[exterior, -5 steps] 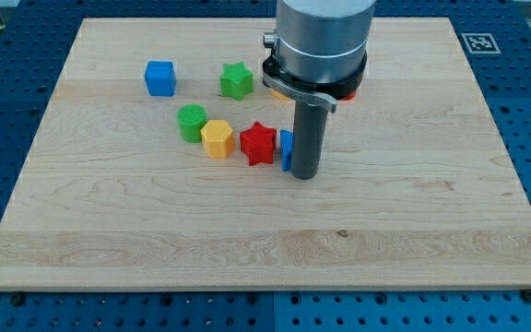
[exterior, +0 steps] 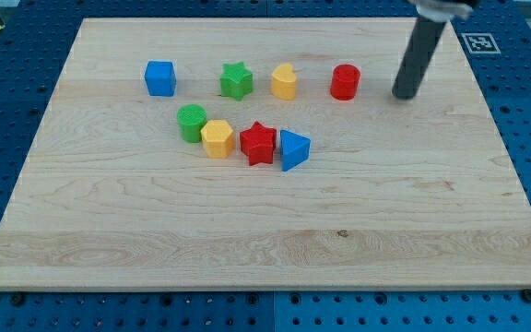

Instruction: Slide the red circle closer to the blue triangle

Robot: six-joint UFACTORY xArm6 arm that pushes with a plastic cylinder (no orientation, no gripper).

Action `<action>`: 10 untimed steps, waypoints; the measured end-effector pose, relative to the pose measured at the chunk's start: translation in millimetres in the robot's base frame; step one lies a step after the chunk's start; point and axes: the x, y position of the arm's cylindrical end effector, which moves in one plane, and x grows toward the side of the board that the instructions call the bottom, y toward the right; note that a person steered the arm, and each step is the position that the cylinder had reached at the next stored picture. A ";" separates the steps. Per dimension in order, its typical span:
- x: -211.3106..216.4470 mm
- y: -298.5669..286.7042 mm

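Observation:
The red circle (exterior: 345,82) stands near the view's top, right of centre. The blue triangle (exterior: 293,149) lies lower and to the left, touching the red star (exterior: 258,143). My tip (exterior: 402,95) is to the right of the red circle, a short gap away from it, and well up and right of the blue triangle.
A yellow block (exterior: 284,81), a green star (exterior: 236,80) and a blue cube (exterior: 159,78) sit in a row left of the red circle. A green circle (exterior: 192,122) and a yellow hexagon (exterior: 217,138) lie left of the red star.
My tip has moved from beside the blue triangle up and right to the red circle's right side. The arm no longer hides the red circle and yellow block. The blocks look unmoved.

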 end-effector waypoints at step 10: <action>93.3 -81.2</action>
